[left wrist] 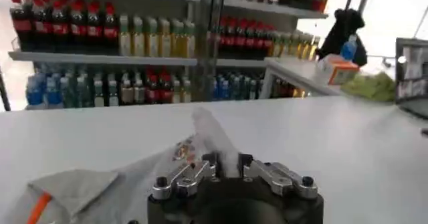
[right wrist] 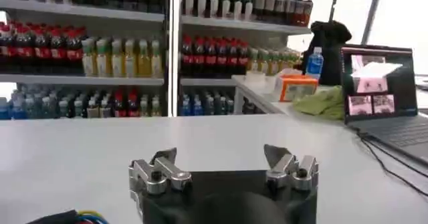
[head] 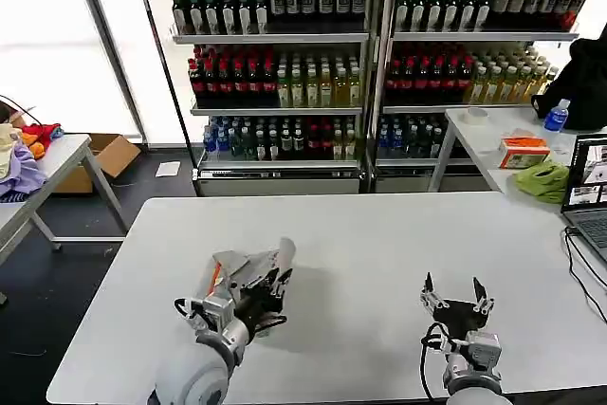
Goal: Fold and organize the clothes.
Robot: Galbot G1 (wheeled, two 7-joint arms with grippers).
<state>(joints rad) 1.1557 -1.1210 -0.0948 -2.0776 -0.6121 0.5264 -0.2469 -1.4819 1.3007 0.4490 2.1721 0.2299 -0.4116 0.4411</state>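
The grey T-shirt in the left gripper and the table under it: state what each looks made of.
T-shirt: soft, matte knit, probably cotton; it bunches into limp folds where the left gripper pinches it, with an orange-red inner collar showing. Table: smooth, rigid white top, likely laminate or painted board, with a faint sheen; its core can't be judged.

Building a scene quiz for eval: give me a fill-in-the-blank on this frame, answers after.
1. The left end effector is shut on the ____ T-shirt.
2. The right end effector has its fingers ____ and holds nothing.
3. Both end effectors are over the ____ table.
4. The T-shirt's inner collar is ____.

Answers: grey; open; white; orange-red
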